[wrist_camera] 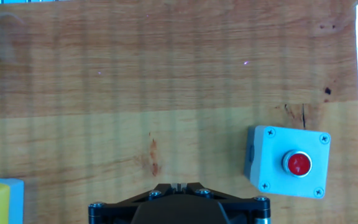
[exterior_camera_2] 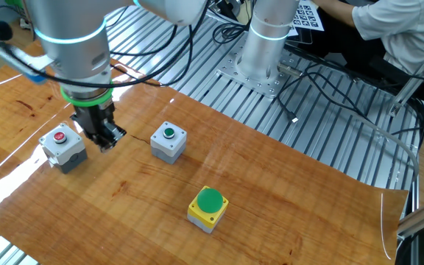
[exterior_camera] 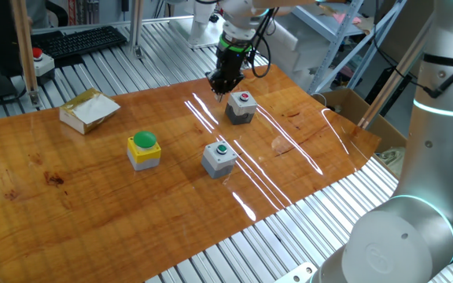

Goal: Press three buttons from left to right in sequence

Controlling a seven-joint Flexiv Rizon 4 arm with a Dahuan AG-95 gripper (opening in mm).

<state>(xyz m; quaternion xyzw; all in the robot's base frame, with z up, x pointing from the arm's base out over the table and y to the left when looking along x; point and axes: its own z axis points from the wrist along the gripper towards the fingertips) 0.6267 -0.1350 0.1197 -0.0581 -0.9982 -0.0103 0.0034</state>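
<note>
Hand view shows the pincer (wrist_camera: 179, 186) seemingly closed, beside the red-button box (wrist_camera: 287, 162).

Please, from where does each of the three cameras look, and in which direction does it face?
One fixed view: high at the table's front, looking across at the gripper.
The other fixed view: opposite side, facing back; arm shows.
Hand view: straight down on the table; gripper base shows.
All share the red-button box.
</note>
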